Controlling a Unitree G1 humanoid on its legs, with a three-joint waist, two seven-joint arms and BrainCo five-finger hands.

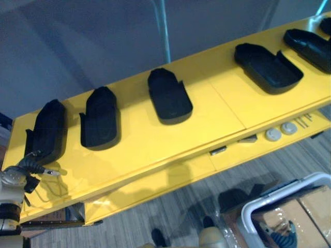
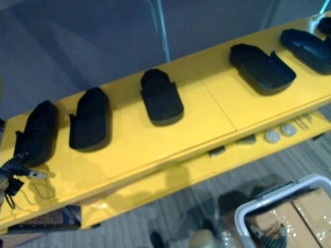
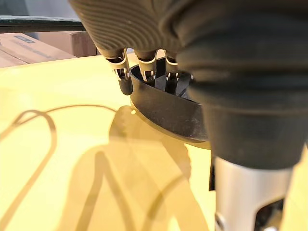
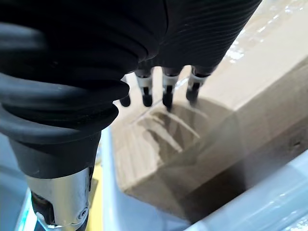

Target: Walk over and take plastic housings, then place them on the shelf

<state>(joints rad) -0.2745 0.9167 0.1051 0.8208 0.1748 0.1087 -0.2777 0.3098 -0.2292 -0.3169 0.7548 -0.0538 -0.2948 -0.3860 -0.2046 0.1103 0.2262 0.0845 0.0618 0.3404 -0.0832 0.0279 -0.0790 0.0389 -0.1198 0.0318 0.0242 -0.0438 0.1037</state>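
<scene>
Two white discs (image 1: 273,135) sit side by side, with a few screws (image 1: 304,121) right next to them. Down on the striped grey floor (image 1: 170,212) there's a white-framed cart (image 1: 282,195) holding cardboard boxes (image 1: 302,209). Grey wall (image 1: 77,41) behind.

No writing, number or sign can be read anywhere; the small dark label (image 3: 23,39) on the cardboard box (image 3: 45,48) is too blurred to make out
</scene>
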